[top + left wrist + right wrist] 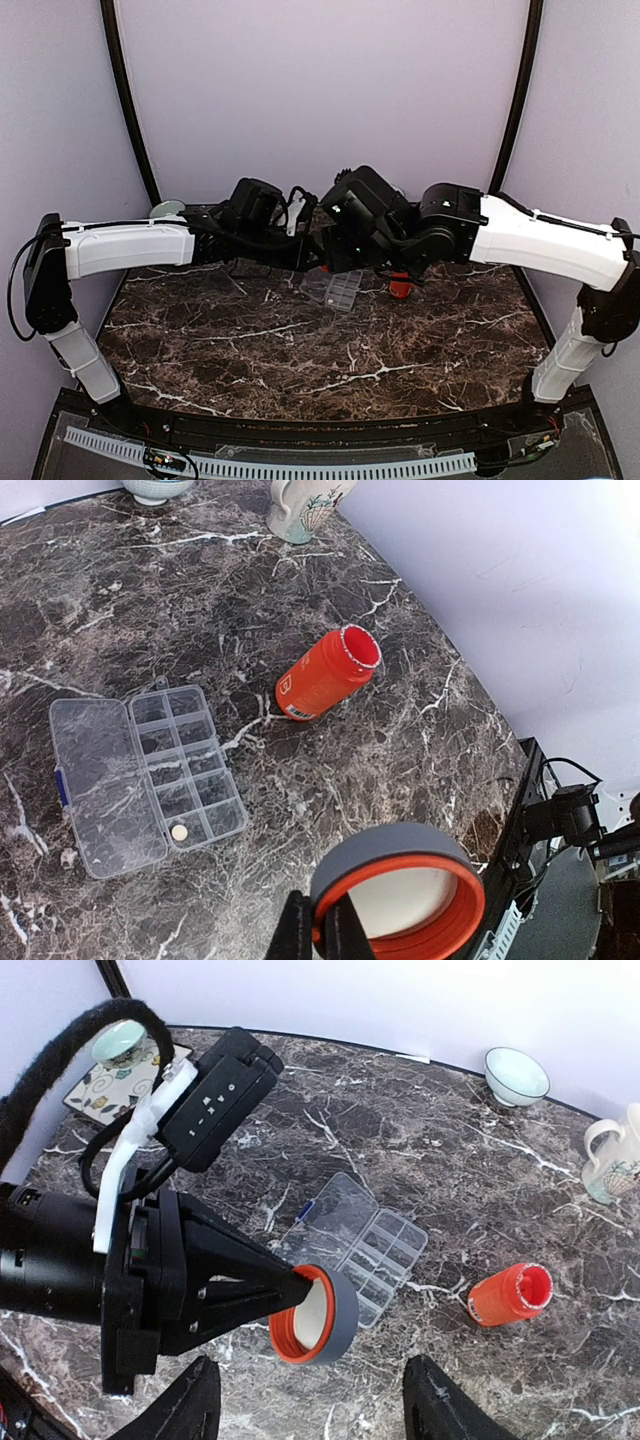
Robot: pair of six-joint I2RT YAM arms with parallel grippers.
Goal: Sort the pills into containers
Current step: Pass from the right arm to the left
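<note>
1. Left end effector (325,927): closed on the rim of the cap (395,890), which is grey outside and orange inside. You hold it in the air above the surface (400,770).
2. Right end effector (312,1385): the fingers stand wide apart with nothing between them. It hangs over the surface close to the cap.
3. Bottle (318,680): it stands upright, uncapped, with the mouth facing up. Neither end effector touches it. I cannot tell what is inside.
4. Box (150,780): it lies flat on the surface with the lid swung open, near the bottle but not touching it.
5. Pill (179,832): one pale round pill sits in the end compartment of the column next to the lid. Every other compartment looks empty.
6. No loose pills show on the surface.
7. Judgement on progress: well along. Bottle and box are both open, and one pill is placed.
8. Judgement on what is left: you need to put the cap back on the bottle.
</note>
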